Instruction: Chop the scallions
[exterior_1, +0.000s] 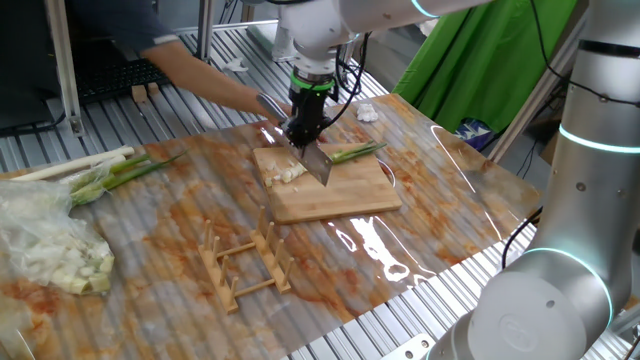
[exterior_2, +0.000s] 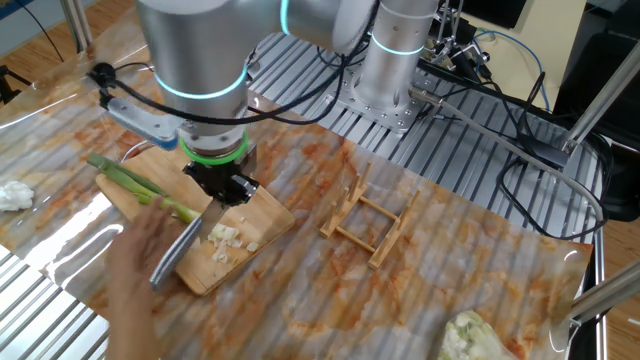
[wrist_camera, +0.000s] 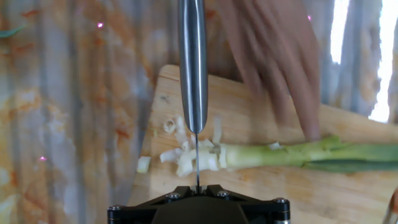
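The scallions (wrist_camera: 280, 154) lie across the cutting board (exterior_1: 340, 195), cut bits at their white end, where my gripper (exterior_1: 303, 128) points straight down clamped on the knife (wrist_camera: 193, 62), a blurred, probably human hand (wrist_camera: 280, 56) touching the stalk.

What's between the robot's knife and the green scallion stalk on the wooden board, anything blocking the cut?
Nothing lies between them: the steel knife blade held in the gripper sits right at the cut white end of the green scallion stalk on the wooden cutting board. However, a blurred human hand touches the stalk close beside the blade.
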